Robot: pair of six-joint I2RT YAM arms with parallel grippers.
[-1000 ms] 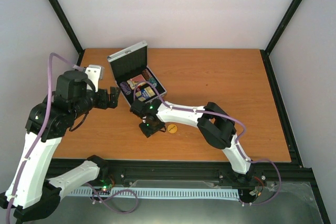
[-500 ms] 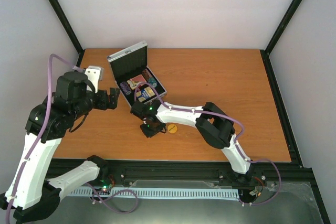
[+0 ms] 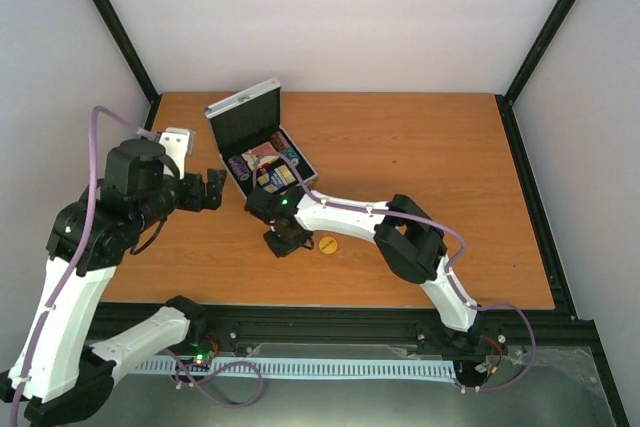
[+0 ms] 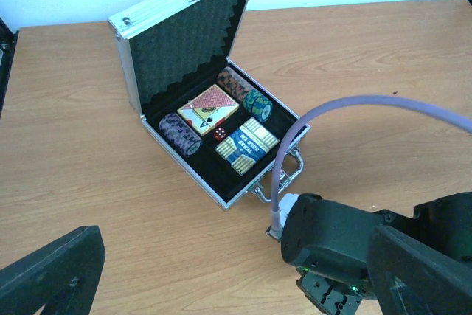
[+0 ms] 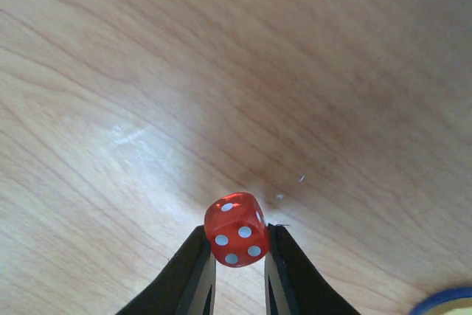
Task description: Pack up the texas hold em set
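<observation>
Orange-brown wooden table, white walls. Down near the tabletop, right gripper is clenched on red die, one finger on each side. Orange button lies just beside it. Beyond, silver case stands open, with chips and cards inside. To the left of the case, left gripper is spread wide, holding nothing.
</observation>
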